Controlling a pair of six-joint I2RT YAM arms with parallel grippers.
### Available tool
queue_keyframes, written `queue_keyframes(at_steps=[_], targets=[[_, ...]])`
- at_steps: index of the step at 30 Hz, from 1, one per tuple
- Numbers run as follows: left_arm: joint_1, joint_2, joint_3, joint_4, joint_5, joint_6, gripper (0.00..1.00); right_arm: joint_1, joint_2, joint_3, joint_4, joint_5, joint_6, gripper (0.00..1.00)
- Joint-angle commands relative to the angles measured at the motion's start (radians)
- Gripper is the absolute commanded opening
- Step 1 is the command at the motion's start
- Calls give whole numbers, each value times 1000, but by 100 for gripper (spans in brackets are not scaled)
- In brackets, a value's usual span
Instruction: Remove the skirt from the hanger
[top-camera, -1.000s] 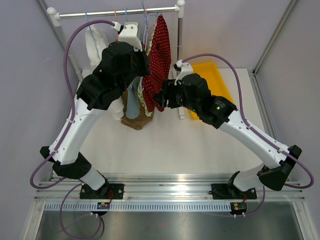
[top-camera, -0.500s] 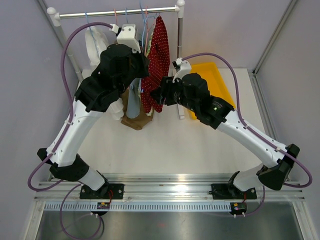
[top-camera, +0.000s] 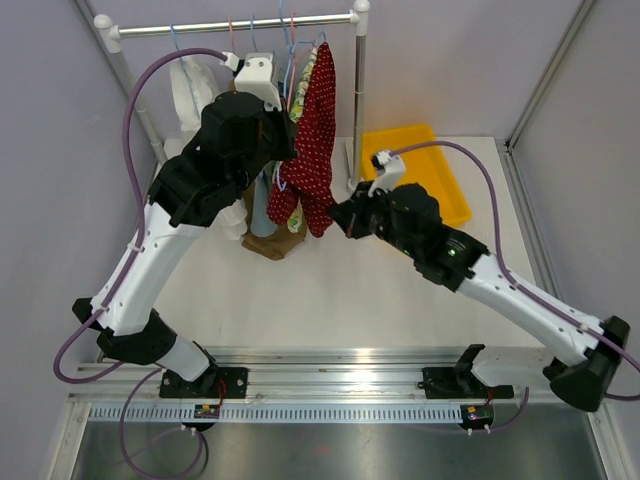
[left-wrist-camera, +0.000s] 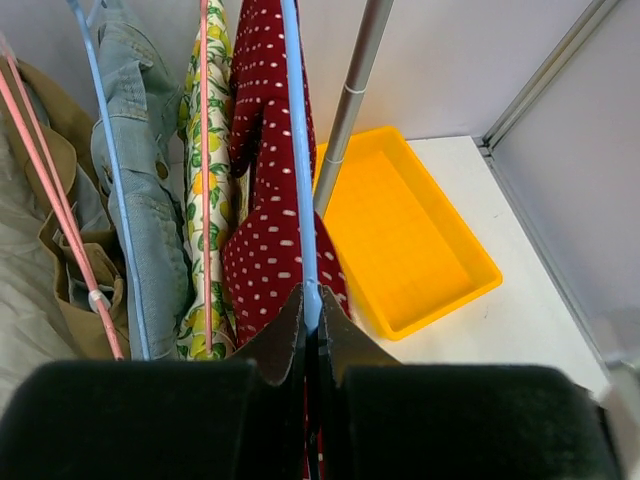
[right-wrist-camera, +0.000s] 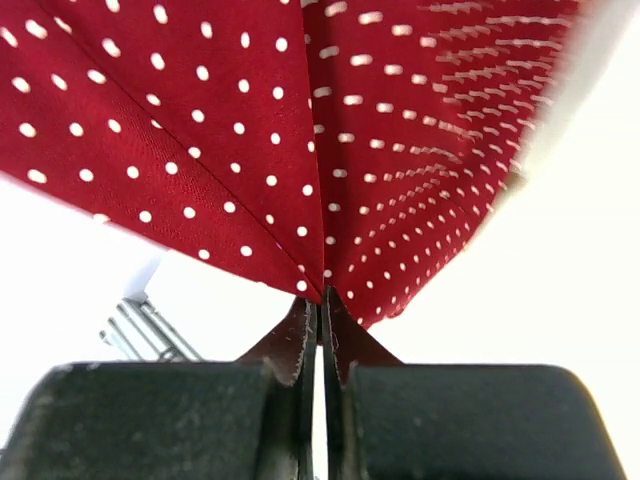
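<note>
The skirt is red with white dots and hangs from a blue hanger on the rail. My left gripper is shut on the blue hanger's wire, just below the rail, with the skirt spread under it. My right gripper is shut on the skirt's lower edge, and the dotted cloth fans out from its tips, pulled taut. In the top view the right gripper sits low beside the skirt's hem, in front of the rack post.
Other clothes hang left of the skirt: a lemon-print piece, a denim piece and a tan one on pink and blue hangers. A yellow tray lies at the back right. The rack's upright post stands beside the skirt.
My right gripper has shut on the skirt's hem and drawn back slightly toward the near right. The skirt's lower part has been pulled along. The left arm barely moved.
</note>
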Motion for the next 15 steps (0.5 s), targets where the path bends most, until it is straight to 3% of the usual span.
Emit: queue_keyframes(at_steps=[1, 5, 8, 15], targets=[[-2, -69, 58, 95, -82, 61, 0, 6, -221, -190, -45, 127, 29, 0], [0, -68, 81, 83, -108, 76, 0, 7, -427, -488, -111, 169, 151, 0], [0, -69, 83, 84, -112, 72, 0, 6, -508, -597, -137, 184, 245, 0], [0, -51, 103, 69, -115, 66, 0, 6, -582, -564, -208, 264, 239, 0]])
